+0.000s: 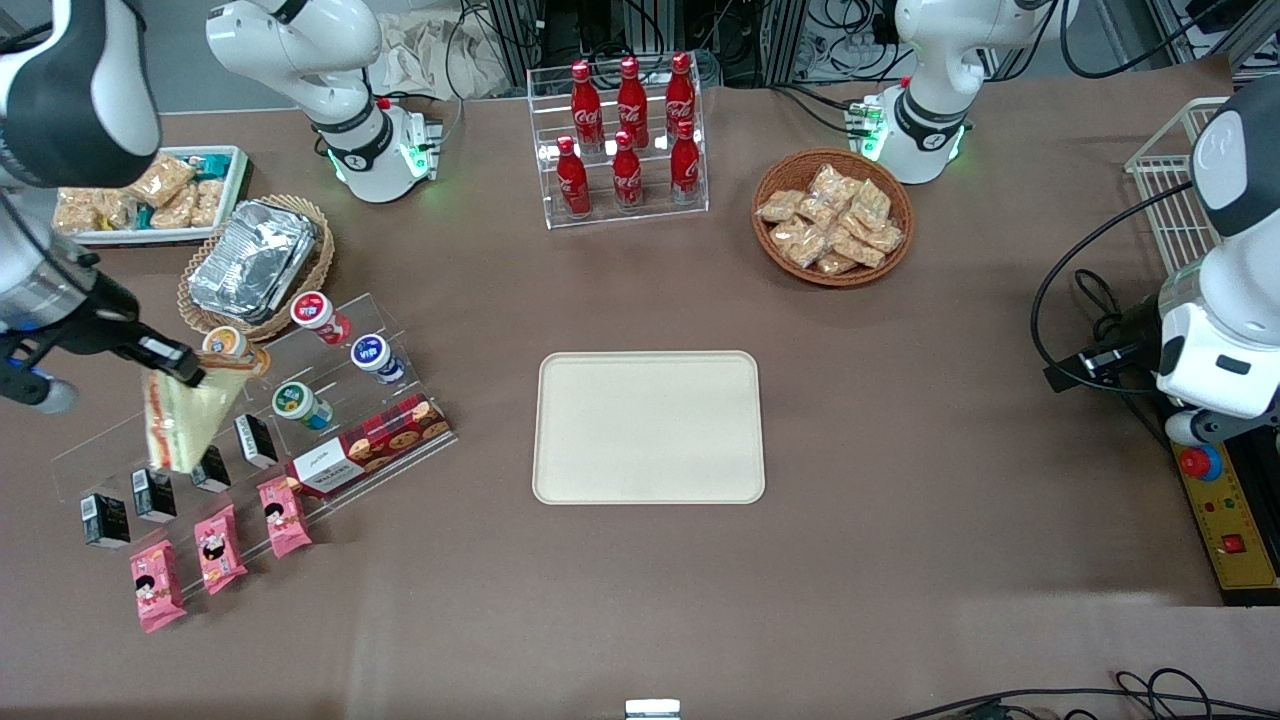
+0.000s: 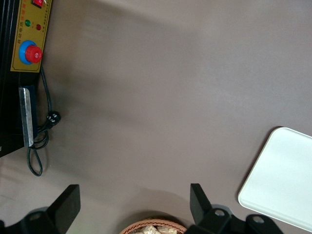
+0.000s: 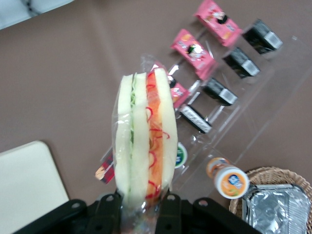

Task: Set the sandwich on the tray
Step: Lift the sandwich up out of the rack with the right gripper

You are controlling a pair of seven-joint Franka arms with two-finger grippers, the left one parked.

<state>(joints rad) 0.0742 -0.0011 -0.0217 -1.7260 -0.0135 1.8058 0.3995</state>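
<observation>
The task is sitting in its carry step: the hand (image 1: 185, 368) is gripping the sandwich (image 1: 190, 415) by its wrap at the upper end, and the wedge is hanging in the air above the clear stepped display rack (image 1: 250, 420) at the working arm's end of the worktop (image 1: 640, 600). The tray (image 1: 650, 427) is lying bare near the middle of the worktop, well apart from the sandwich, at roughly 3 o'clock from it in the front view. Judging from this, the next move is calling for a sideways carry over the cookie box (image 1: 370, 445), then a lowering onto the tray before the fingers let go.

The right wrist view is showing what the front view is not: the 2 fingers (image 3: 168, 214) closing on the plastic wrap, the sandwich (image 3: 145, 141) edge-on with its red-orange and green filling, and 1 corner of the tray (image 3: 27, 185). The front view alone is showing the whole tray and the gap to cross.
</observation>
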